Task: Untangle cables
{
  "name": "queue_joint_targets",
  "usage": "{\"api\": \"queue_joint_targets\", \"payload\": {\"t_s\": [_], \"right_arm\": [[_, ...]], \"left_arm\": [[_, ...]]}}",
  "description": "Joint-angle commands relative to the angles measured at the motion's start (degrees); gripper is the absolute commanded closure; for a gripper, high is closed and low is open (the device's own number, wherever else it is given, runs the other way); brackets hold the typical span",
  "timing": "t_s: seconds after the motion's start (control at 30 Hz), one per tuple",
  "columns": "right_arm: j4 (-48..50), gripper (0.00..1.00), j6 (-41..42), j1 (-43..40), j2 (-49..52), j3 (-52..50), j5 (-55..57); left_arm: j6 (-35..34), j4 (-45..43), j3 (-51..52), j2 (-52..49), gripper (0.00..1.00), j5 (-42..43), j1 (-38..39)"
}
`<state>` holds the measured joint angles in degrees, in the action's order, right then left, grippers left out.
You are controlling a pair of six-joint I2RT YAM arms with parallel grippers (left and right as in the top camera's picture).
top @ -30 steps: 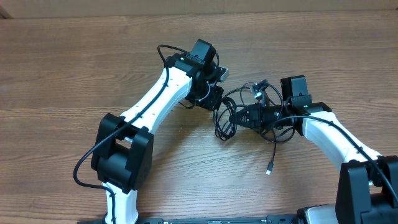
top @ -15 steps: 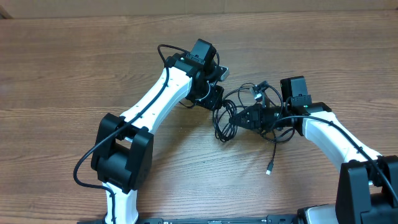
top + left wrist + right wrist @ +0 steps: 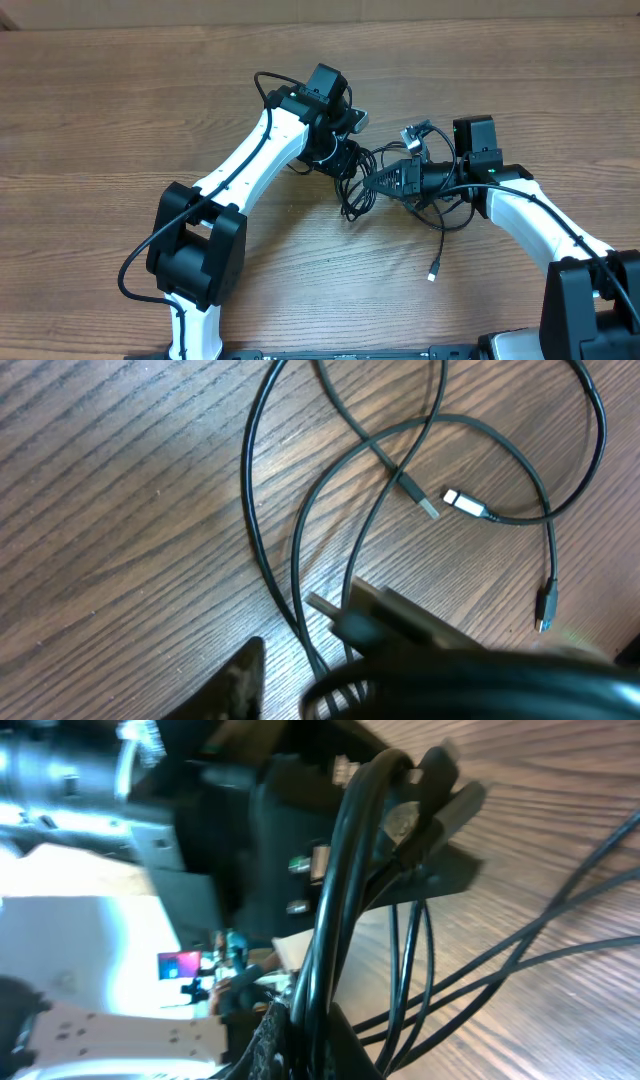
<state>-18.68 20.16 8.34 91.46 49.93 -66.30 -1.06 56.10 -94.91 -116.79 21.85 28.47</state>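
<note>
Overhead: right end effector [image 3: 385, 181] clamped on cables [image 3: 358, 200]; left end effector [image 3: 346, 160] mostly hidden, opening unclear.

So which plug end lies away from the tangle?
The plug on the cord trailing toward the robot's base; the others sit within the bunch.

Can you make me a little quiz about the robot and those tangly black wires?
1. True or false: the cables lie on a wooden table.
2. What is the right gripper shut on? A) a cup B) the cables C) nothing
3. Fill in: the loose plug end lying apart from the tangle is nearer the ___ arm.
Key: 1 true; 2 B; 3 right.
</note>
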Motion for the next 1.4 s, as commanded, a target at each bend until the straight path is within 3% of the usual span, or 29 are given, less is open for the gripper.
{"api": "queue_joint_targets", "payload": {"t_s": [0.0,0.03,0.1,0.27,0.37,0.5,0.57,0.63,0.8,0.87,0.93,1.03,1.13,1.37], "right_arm": [[0.8,0.96,1.1,-0.1,-0.2,1.2,-7.0],[0.8,0.96,1.1,-0.1,-0.2,1.2,-6.9],[0.8,0.96,1.0,-0.1,-0.2,1.2,-6.6],[0.5,0.96,1.0,-0.1,-0.2,1.2,-5.2],[-3.5,0.92,1.1,-0.3,-0.2,1.2,7.4],[-15.0,0.91,6.3,-0.3,-0.1,1.2,41.0],[-19.4,0.85,9.0,-0.3,-0.1,1.2,52.8],[-20.9,0.70,9.0,-0.3,-0.1,1.2,56.5],[-18.4,0.67,5.0,-0.3,-0.1,1.2,48.2],[-14.9,0.63,-4.1,-0.2,-0.1,1.2,34.4],[-13.8,0.62,-7.3,-0.2,-0.1,1.2,30.6],[-13.4,0.62,-10.0,-0.2,-0.2,1.4,30.9],[-15.5,0.60,-13.2,0.0,-0.5,4.5,32.6],[-22.5,0.57,-18.2,3.3,-2.5,13.9,36.7]], "left_arm": [[1.1,-0.2,-0.1,0.8,0.81,0.6,0.1],[1.1,-0.2,-0.1,0.8,0.89,0.6,0.1],[1.1,-0.3,-0.1,0.8,0.96,0.5,0.1],[-0.7,0.7,-0.1,0.9,0.96,-3.4,-1.0],[-0.7,1.6,-0.2,1.7,0.96,-3.4,-3.7],[-0.7,2.5,-0.2,3.9,0.96,-2.6,-6.9],[-0.6,2.8,-0.2,5.3,0.96,-1.0,-8.2],[-0.6,3.0,-0.2,6.4,0.96,0.6,-8.7],[-0.6,3.0,-0.2,7.5,0.96,0.9,-8.0],[-0.7,3.1,-0.2,7.4,0.96,0.6,-7.0],[-0.7,3.0,-0.2,7.4,0.96,0.0,-6.5],[-1.0,3.1,-0.2,7.4,0.96,-3.7,-5.6],[-6.4,3.0,-0.2,7.4,0.96,-10.9,-4.7],[-11.5,2.8,-0.2,7.4,0.96,-10.8,-3.4]]}}
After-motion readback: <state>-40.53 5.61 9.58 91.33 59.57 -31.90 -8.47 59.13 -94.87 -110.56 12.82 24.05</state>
